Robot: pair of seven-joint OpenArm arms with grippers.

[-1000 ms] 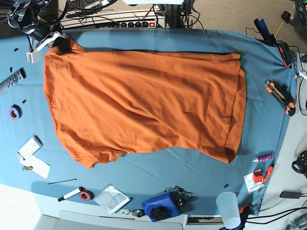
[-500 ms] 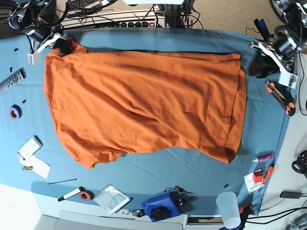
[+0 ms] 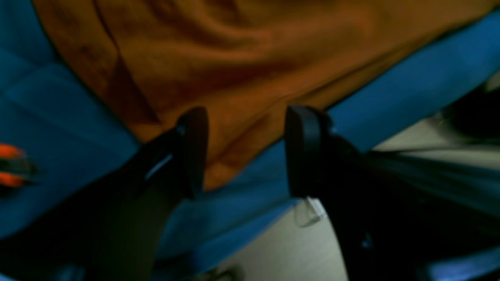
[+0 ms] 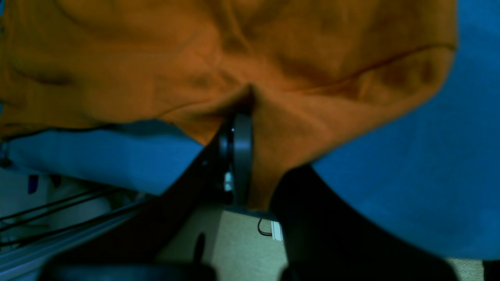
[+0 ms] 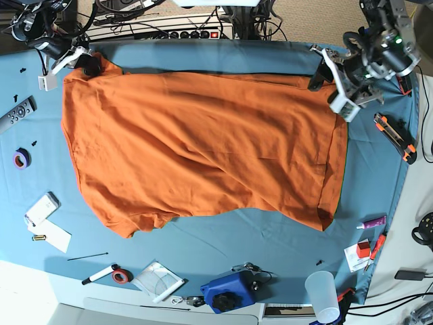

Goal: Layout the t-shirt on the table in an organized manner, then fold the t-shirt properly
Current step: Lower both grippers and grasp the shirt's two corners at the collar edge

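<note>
Orange t-shirt (image 5: 203, 145) lies spread on teal desk (image 5: 223, 57); right claw (image 4: 238, 156) is clenched on one far corner, left claw (image 5: 325, 71) w/ jaws apart straddles the other; probably best to pinch that hem fully before pulling taut.

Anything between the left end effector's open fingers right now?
In the left wrist view, the t-shirt corner and the table show through the left end effector gap; the fingers aren't closed on it.
</note>
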